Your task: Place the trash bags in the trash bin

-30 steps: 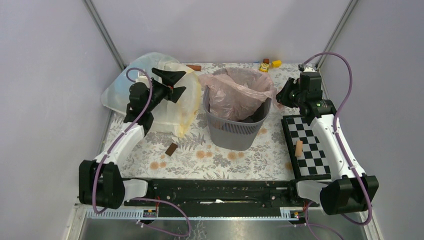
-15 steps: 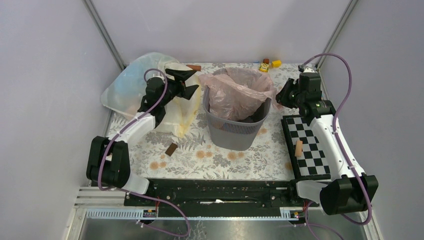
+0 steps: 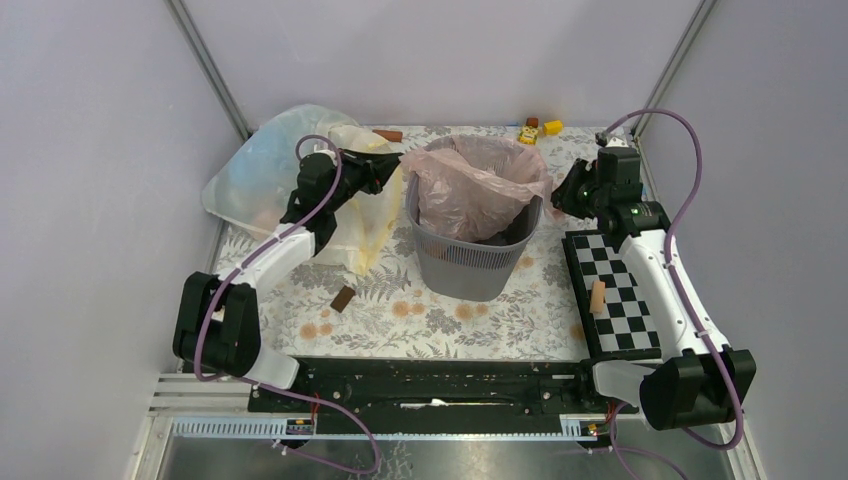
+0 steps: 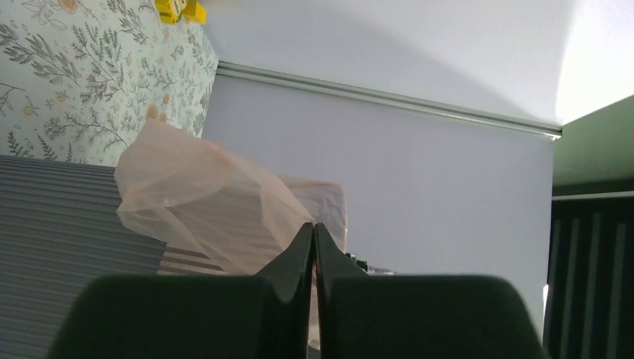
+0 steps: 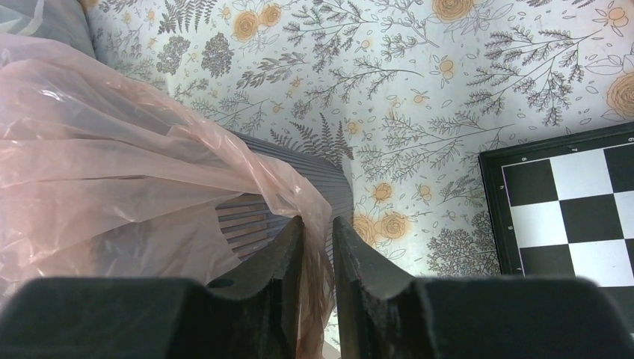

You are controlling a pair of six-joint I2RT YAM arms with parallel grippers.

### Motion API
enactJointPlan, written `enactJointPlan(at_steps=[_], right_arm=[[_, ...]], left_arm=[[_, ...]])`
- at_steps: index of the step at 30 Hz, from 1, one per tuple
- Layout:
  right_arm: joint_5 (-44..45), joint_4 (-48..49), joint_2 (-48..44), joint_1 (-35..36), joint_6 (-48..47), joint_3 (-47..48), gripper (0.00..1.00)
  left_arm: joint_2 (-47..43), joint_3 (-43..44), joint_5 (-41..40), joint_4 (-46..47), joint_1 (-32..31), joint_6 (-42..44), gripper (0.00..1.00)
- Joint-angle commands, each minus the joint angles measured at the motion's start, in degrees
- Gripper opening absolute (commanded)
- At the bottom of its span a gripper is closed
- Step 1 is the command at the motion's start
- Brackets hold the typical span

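Observation:
The trash bin (image 3: 470, 262), a dark grey mesh basket, stands mid-table. The pale-pink trash bag (image 3: 480, 185) lies in its mouth and spills over the rim on both sides. My left gripper (image 3: 393, 168) is shut at the bag's left flap. In the left wrist view its tips (image 4: 313, 226) meet on the lower edge of the bag (image 4: 202, 202), with a pale sliver of film in the slit between them. My right gripper (image 3: 562, 195) is at the bin's right rim. Its jaws (image 5: 316, 221) are part open around a bunched strand of the bag (image 5: 112, 149).
A large cloudy bag with a cream-yellow rim (image 3: 270, 175) lies behind the left arm. A checkerboard (image 3: 612, 295) with a tan piece (image 3: 598, 296) lies at the right. A small brown block (image 3: 343, 298) lies front left, and yellow toys (image 3: 540, 128) sit by the back wall.
The left gripper has moved right to the bin's left rim and gone from wide open to shut at the bag's flap. The right arm has barely moved.

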Motion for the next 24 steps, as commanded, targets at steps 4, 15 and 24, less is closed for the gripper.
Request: enactJointPlan(at_steps=[4,15,24], right_arm=[[0.86,2.14,-2.49,-0.32,0.25,-0.86,0.27],[0.44,1.36,-5.22,-0.28,0.16,-4.03,0.32],[-3.37,3.71,-6.24,-0.28,1.21,-11.91,0.4]], left_arm=[[-8.63,-2.8,-3.13,-0.36,-0.52,5.11,0.0],[-21.86,-8.43,-0.19,-8.33,-0.52,13.07,0.0],[-28.94,-9.83,7.53,-21.71,-0.45,24.18,0.0]])
